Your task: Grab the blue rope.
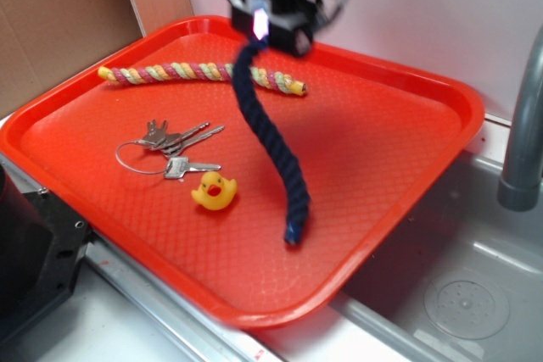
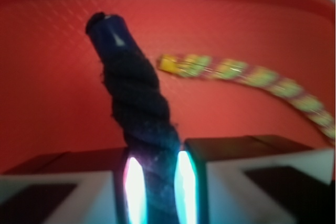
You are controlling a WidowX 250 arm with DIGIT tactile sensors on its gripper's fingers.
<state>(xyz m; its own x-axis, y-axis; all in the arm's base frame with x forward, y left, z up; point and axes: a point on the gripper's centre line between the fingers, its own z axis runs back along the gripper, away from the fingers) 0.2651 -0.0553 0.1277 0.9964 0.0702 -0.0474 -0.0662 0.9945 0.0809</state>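
Blue rope [image 1: 270, 152]: twisted cotton-like cloth, matt and fuzzy, loose fibres visible in the wrist view; end cap [image 2: 106, 29] glossy, plastic-looking. Pink-yellow-green rope [image 1: 200, 74]: same twisted cloth weave, matt. Tray [image 1: 424, 158]: red plastic, floor embossed with a fine diamond texture, rim smooth with a slight sheen. Keys [image 1: 174, 148]: bare metal, shiny, on a thin wire ring. Duck [image 1: 215, 190]: yellow, smooth, rubbery (soft gloss). Sink [image 1: 475, 294]: grey, smooth, dull finish. Faucet [image 1: 524, 116]: grey, satin. Gripper [image 1: 265, 21] jaws: black and matt, with glossy lit inner faces.

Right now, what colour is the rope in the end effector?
Dark navy blue rope, clearest in the wrist view, clamped in the end effector.
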